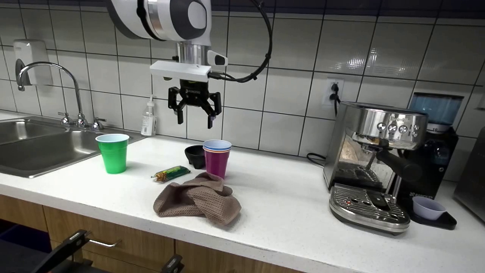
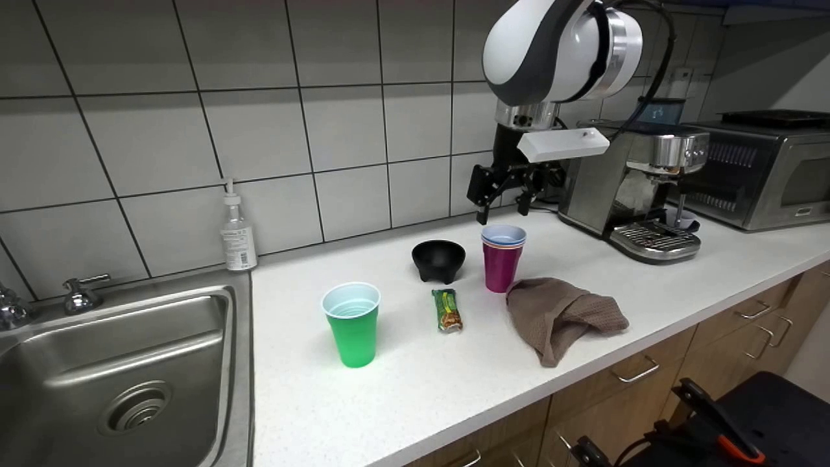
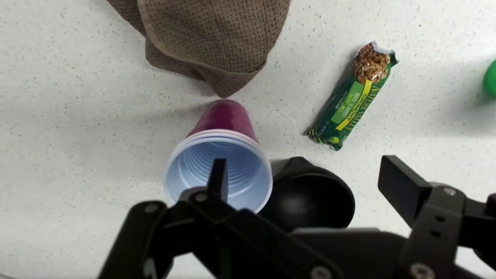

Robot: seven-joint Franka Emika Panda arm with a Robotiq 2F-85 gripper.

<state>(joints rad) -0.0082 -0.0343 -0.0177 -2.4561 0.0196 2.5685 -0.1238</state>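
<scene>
My gripper [image 1: 195, 121] [image 2: 503, 211] hangs open above the counter, fingers pointing down and nothing between them. Nearest below it are a stack of purple cups [image 1: 216, 163] [image 2: 500, 267] with a pale blue inside and a small black bowl [image 2: 438, 261] [image 3: 306, 197]. In the wrist view the left finger overlaps the mouth of the cup stack [image 3: 226, 116], and part of the bowl is hidden by the gripper. A green-wrapped granola bar [image 3: 352, 97] [image 2: 447, 310] lies flat nearby. A crumpled brown cloth [image 1: 199, 199] [image 3: 217, 35] rests close beside the cups.
A green cup [image 1: 113, 155] [image 2: 353, 334] stands upright near the sink [image 2: 237, 363]. A soap bottle [image 2: 238, 237] is against the tiled wall. An espresso machine [image 1: 379, 151], a grinder [image 1: 435, 151] and a microwave [image 2: 758, 175] stand farther along the white counter [image 1: 280, 212].
</scene>
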